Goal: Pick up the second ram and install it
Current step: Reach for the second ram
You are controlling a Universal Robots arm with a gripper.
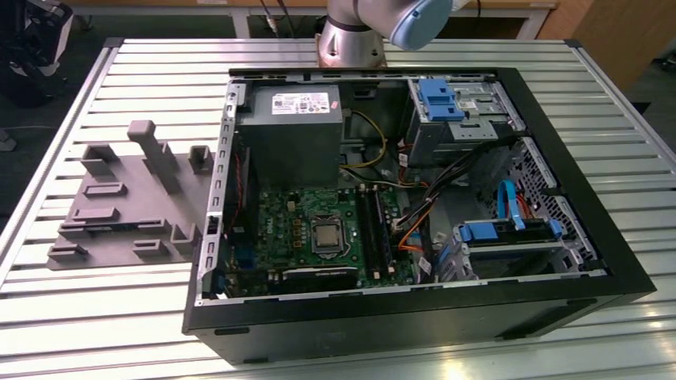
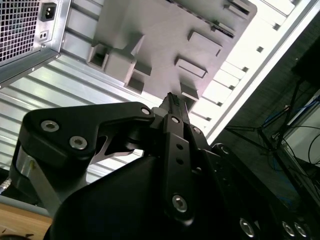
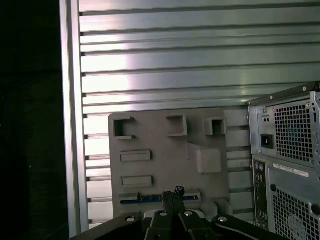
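In the first wrist view my end effector (image 3: pixel 173 194) hangs well above the grey fixture plate (image 3: pixel 160 135), its fingers drawn together with nothing between them. The second ram (image 3: pixel 142 198), a thin blue strip, lies flat in a slot along one edge of that plate, partly hidden behind the fingertips and not gripped. The plate rests on the slatted metal desk (image 3: pixel 175 65). In the exterior view I see the plate just beside the open computer case (image 1: pixel 591 261), on the exterior view's left of it.
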